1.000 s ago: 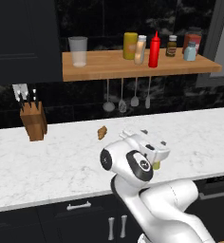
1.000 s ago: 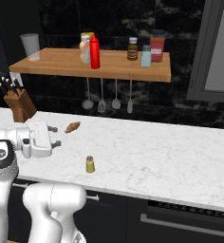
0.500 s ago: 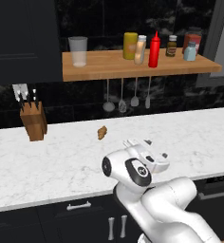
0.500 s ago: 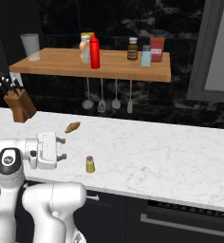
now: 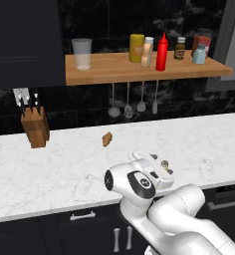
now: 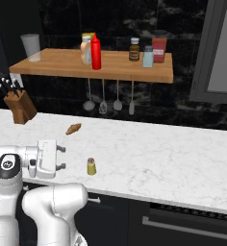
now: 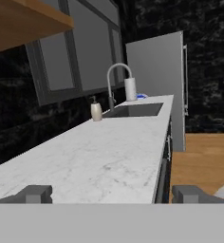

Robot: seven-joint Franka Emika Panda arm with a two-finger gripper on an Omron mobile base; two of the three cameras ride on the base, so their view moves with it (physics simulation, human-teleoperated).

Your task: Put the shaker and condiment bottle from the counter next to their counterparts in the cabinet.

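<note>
Olive shaker (image 6: 91, 166) left on counter (image 6: 173, 153), just beside gripper (image 6: 61, 157). Gripper was lowered to counter height over last second, fingers spread, nothing held. Grasp probably being lined up.

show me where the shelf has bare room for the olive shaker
Widest free patch on the wooden shelf lies between the clear cup and the yellow container. A small gap sits right of the pale-blue shaker. From the red squeeze bottle to there it is crowded.
</note>
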